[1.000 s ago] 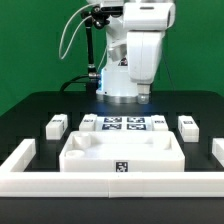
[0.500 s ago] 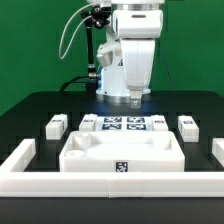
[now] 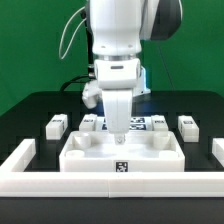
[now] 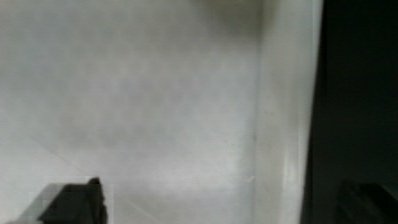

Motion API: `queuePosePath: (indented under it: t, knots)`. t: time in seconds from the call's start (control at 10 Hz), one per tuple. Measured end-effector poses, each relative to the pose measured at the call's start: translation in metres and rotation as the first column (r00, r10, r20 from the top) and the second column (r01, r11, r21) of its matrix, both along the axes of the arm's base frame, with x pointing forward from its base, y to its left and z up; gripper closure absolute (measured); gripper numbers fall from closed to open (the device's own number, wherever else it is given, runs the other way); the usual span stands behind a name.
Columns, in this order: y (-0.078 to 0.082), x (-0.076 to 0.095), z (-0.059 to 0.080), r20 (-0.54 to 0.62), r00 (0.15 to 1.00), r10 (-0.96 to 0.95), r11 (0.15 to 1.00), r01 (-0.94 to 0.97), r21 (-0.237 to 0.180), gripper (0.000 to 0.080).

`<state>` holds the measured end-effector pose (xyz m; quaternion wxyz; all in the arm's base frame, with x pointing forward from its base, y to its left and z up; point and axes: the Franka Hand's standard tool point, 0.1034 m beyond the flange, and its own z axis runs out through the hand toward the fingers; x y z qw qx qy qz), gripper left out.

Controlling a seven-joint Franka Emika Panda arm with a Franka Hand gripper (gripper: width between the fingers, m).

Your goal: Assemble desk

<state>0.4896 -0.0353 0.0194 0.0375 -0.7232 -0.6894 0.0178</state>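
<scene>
White desk top (image 3: 90,166), one; leg blocks (image 3: 57,125), four, in row behind; jaws spread apart over top.

Panda arm low over the desk top, centre frame.
The arm (image 3: 118,50) fills the upper centre. Its gripper (image 3: 118,134) hangs over the back of the white desk top (image 3: 90,163), finger spread unreadable. A square tag (image 3: 121,167) marks the tray's front wall. On the black table (image 3: 30,108), left leg blocks (image 3: 56,125) and right leg blocks (image 3: 187,124) flank the half-hidden marker board (image 3: 140,124). A long white bar (image 3: 60,185) spans the lower frame.
</scene>
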Motion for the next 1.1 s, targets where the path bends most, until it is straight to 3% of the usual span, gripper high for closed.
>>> queuePosePath:
  t: [0.2, 0.3, 0.4, 0.6, 0.7, 1.1]
  knots:
    - [0.0000, -0.0039, -0.0046, 0.035, 0.999, -0.002, 1.000, 0.002, 0.001, 0.0150]
    - [0.0000, -0.0036, -0.0050, 0.034, 0.999, -0.002, 1.000, 0.002, 0.001, 0.0273]
    - [0.0000, -0.0039, -0.0053, 0.034, 0.999, -0.002, 1.000, 0.002, 0.001, 0.0273]
    - [0.0000, -0.0043, -0.0057, 0.033, 0.999, -0.002, 1.000, 0.002, 0.001, 0.0547]
    - [0.0000, -0.0044, -0.0057, 0.032, 0.999, -0.002, 1.000, 0.002, 0.001, 0.0722]
    - [-0.0001, -0.0039, -0.0055, 0.035, 0.999, -0.002, 1.000, 0.002, 0.001, 0.0744]
